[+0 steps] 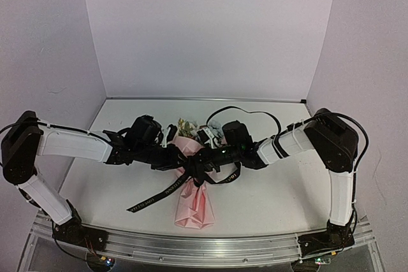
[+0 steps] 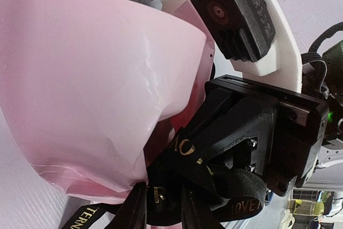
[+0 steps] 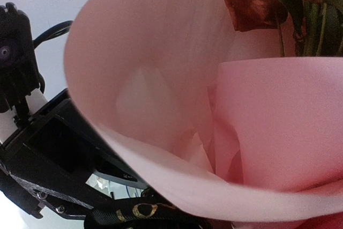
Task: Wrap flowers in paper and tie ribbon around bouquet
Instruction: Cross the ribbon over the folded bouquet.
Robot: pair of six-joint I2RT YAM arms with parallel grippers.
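Observation:
The bouquet lies mid-table, its pale pink paper rolled into a cone whose tip points toward the near edge. The flowers stick out at the far end. A black ribbon with gold lettering circles the cone's waist, and one tail trails to the near left. Both grippers meet at that waist. My left gripper is open at the ribbon beside the paper. My right gripper is shut, its tips buried in the ribbon's folds. The paper hides its fingers in the right wrist view, where a ribbon strand shows below.
A black cable loops on the white table behind the right arm. White walls close in the back and both sides. The two wrists sit nearly touching, and the right arm's camera housing is close above the left gripper.

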